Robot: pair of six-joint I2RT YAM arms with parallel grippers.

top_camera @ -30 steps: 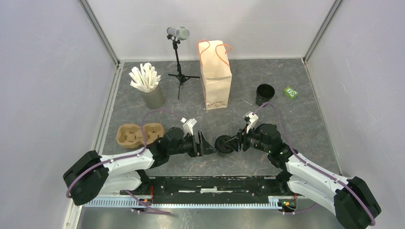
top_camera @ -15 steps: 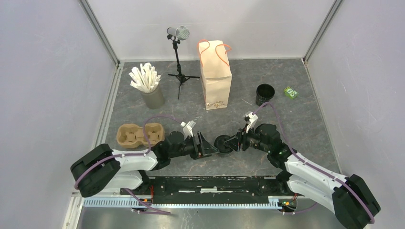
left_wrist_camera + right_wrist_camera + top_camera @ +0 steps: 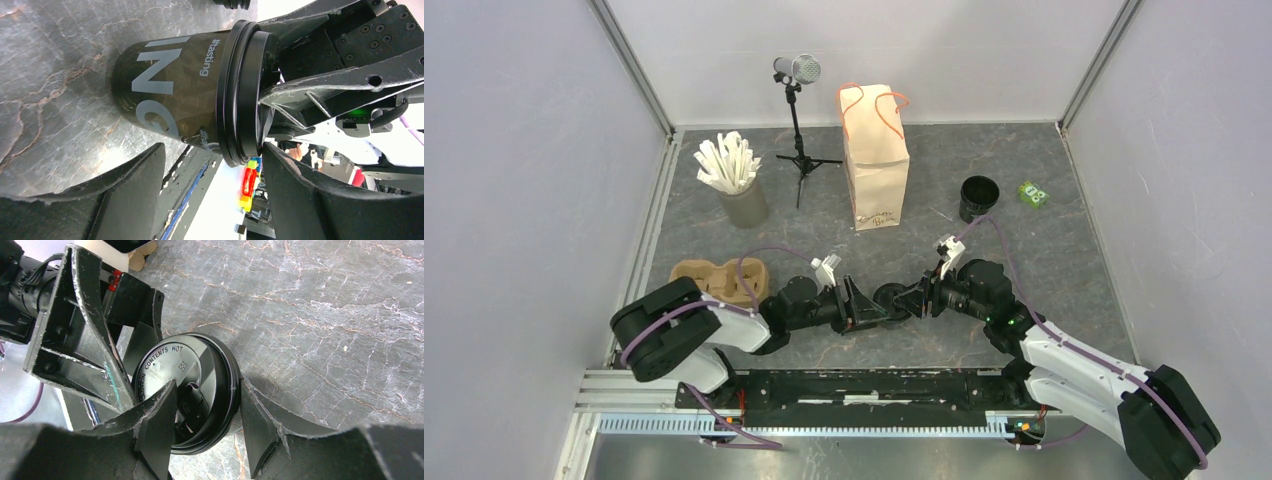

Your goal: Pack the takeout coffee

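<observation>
the takeout coffee (image 3: pixel 890 300) is standing upright on the worktop (image 3: pixel 1044 260) near the front edge, between my two arms and well apart from the brown paper bag (image 3: pixel 876 160) at the back. my right gripper (image 3: pixel 207 387) is pinching the rim of its black lid (image 3: pixel 192 375), one finger lying over the top and the other outside the edge. my left gripper (image 3: pixel 212 150) is facing the cup's side with its fingers spread wide, gripping nothing.

White arm links (image 3: pixel 1074 362), black joints (image 3: pixel 977 286), purple cables (image 3: pixel 769 250), scuffed black jaws
</observation>
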